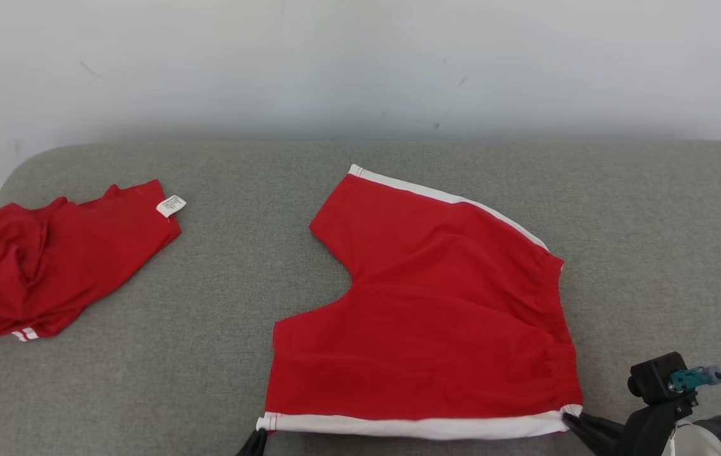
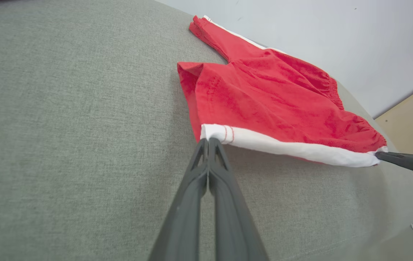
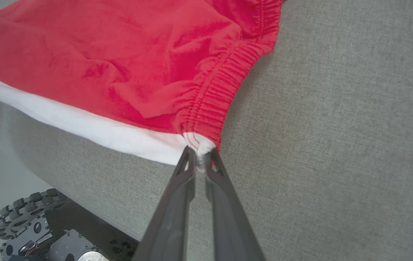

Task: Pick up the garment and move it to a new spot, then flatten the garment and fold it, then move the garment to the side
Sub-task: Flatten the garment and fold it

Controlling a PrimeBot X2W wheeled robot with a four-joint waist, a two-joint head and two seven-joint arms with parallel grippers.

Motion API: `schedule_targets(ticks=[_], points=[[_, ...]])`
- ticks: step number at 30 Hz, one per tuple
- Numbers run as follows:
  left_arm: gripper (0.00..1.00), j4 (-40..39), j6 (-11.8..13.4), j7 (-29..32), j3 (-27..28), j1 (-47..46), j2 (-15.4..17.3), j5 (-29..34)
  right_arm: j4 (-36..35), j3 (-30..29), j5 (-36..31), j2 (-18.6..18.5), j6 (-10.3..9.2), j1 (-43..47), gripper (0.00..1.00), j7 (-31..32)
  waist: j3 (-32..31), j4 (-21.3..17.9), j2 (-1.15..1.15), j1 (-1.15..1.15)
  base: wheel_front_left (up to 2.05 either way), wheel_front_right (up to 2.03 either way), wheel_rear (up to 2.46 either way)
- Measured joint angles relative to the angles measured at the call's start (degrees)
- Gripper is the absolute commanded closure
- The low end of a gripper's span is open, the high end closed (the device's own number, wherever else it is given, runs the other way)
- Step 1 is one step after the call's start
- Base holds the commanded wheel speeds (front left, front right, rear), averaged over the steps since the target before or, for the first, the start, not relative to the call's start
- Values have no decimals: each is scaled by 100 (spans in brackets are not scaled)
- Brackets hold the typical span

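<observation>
The red shorts [image 1: 449,316] are lying spread on the grey cushion [image 1: 221,304], by its near edge. The left gripper [image 2: 208,139] is pinching the white stripe's [image 2: 293,148] hem corner, and the right gripper [image 3: 199,152] is pinching its waistband corner (another red garment [image 1: 50,266] is sitting crumpled far left).

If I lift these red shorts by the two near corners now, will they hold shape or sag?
Probably sag: the shorts lie limp and wrinkled, so the middle should droop between the left claw and right claw. They look like thin cloth, so likely light. The far leg may drag on the gray cushion rather than slide freely.
</observation>
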Motion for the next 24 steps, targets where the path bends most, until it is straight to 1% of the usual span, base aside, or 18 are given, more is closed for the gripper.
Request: schedule_targets(ticks=[1, 2, 3, 4, 6, 11, 12, 14, 17, 20, 24], points=[[84, 2, 1, 15, -10, 7, 0, -1, -22, 11, 23, 1, -7, 3, 63, 41, 9, 3, 0, 0, 0, 0, 0], [84, 4, 1, 59, -30, 3, 1, 0, -58, 26, 33, 3, -11, 10, 63, 43, 17, 4, 0, 0, 0, 0, 0], [38, 15, 1, 103, -65, 2, 1, 0, -81, 32, 49, 24, -22, 13, 48, 44, 25, 5, 0, 0, 0, 0, 0], [0, 34, 1, 151, -104, 1, -7, -1, -90, 33, 69, 65, -64, 13, 0, 46, 32, 4, 0, 0, 0, 0, 0], [0, 105, -1, 259, -181, -2, -15, 0, -85, 96, 81, 129, -100, 19, 0, 90, 45, -3, 0, 0, 0, 0, 0], [0, 243, 7, 396, -215, -9, -8, 0, 37, 143, 90, 208, -112, 29, 0, 124, 65, -19, 1, 0, 0, 0, 0], [0, 315, 52, 455, -219, -12, 20, 14, 57, 141, 78, 197, -191, 79, 0, 142, 66, -24, 1, 0, 0, 0, 0], [0, 327, 73, 455, -187, -12, 32, 14, 60, 131, 59, 185, -218, 126, 0, 140, 64, -25, 1, 0, 0, 0, 0], [0, 326, 132, 443, -92, -44, 113, 25, 66, 15, -44, 111, -376, 253, 0, 76, 23, -12, 0, 0, 0, 0, 0], [0, 258, 260, 313, 118, -124, 211, 60, -9, -152, -171, 65, -537, 263, 0, -86, -51, 4, 1, 0, 0, 0, 0], [0, 77, 405, 25, 344, -218, 214, 85, -225, -378, -263, 111, -746, 262, 0, -445, -185, 12, 1, 0, 0, 0, 0]])
